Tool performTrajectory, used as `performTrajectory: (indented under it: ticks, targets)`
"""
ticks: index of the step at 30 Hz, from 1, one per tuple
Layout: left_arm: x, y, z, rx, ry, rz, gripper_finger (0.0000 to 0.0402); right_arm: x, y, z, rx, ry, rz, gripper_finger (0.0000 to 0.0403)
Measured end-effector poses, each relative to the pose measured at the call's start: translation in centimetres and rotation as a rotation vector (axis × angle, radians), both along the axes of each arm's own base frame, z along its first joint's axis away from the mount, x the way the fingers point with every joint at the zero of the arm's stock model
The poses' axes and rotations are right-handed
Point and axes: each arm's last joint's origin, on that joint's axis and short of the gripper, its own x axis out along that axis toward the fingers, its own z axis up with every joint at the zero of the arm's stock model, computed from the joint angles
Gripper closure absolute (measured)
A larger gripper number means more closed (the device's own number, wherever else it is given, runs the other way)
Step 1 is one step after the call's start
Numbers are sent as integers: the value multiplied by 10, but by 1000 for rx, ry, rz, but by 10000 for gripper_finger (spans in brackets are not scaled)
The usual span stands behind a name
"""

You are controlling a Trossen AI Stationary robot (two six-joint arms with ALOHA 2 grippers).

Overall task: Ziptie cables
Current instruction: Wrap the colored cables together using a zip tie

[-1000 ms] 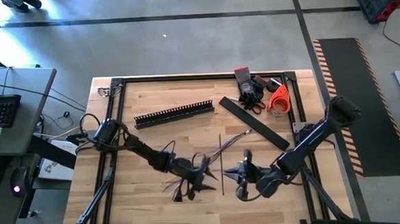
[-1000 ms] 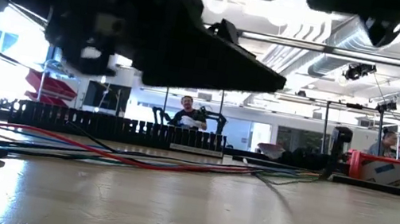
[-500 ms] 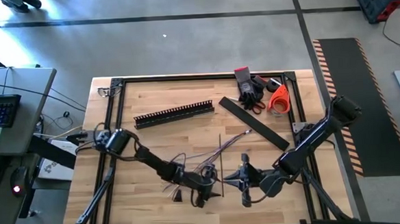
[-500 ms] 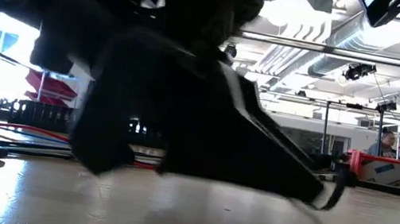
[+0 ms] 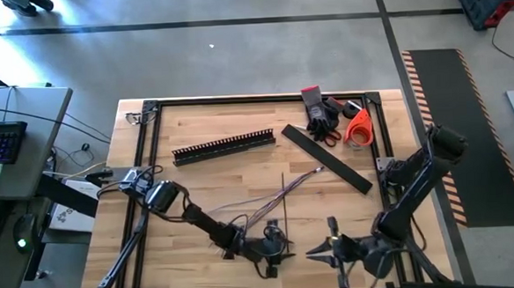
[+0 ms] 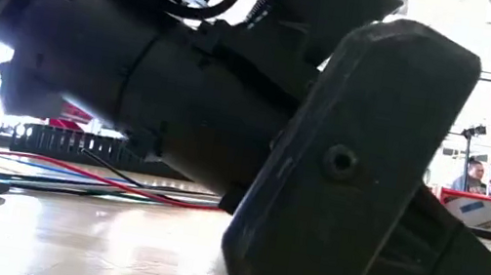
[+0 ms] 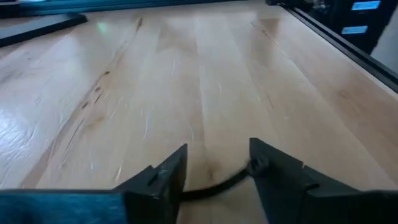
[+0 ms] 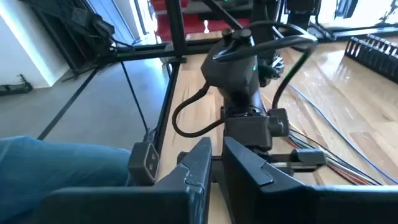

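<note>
Left gripper [image 7: 214, 180]: fingers part open, a narrow gap between them; a thin dark strand [image 7: 214, 186] crosses that gap low down, touching or nearly touching the inner faces. Whether it is gripped cannot be told, nor whether it is a cable or a zip tie. In the high view the gripper [image 5: 270, 249] sits low at the table's 6 o'clock edge, at the near end of the bundle.

Right gripper [image 8: 216, 163]: fingers nearly together, a slim gap only; a thin dark strip seems to run between them, contents not certain. In the high view it [image 5: 333, 250] lies at about 5 o'clock, just right of the left gripper and apart from it.

Cables [image 5: 273, 200]: loose, splayed strands fanning from table centre toward 6 o'clock; red, blue and dark strands lie flat on the wood in the low view [image 6: 72, 174]. No tie is visible closed round them.

Progress, judged: early. Strands not yet gathered into one cord; looping, threading and cinching all remain.

Also present: comb-toothed slotted rail [image 5: 224, 147] at 11 o'clock; flat black strip [image 5: 326, 159] at 2 o'clock; tool pile with an orange item [image 5: 358, 125] at the 1 o'clock corner. Wooden table [image 5: 206, 177].
</note>
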Motion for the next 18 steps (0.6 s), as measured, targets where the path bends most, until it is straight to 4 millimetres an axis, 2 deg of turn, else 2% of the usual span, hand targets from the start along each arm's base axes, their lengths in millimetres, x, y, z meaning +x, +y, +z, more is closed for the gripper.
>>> performTrajectory:
  ticks: [5, 18]
  targets:
    - [-7, -9, -2, -18, 12, 47, 286, -9, 6, 1, -13, -20, -9, 377]
    - [-18, -23, -4, 86, 38, 37, 288, -9, 7, 0, 9, -12, 0, 377]
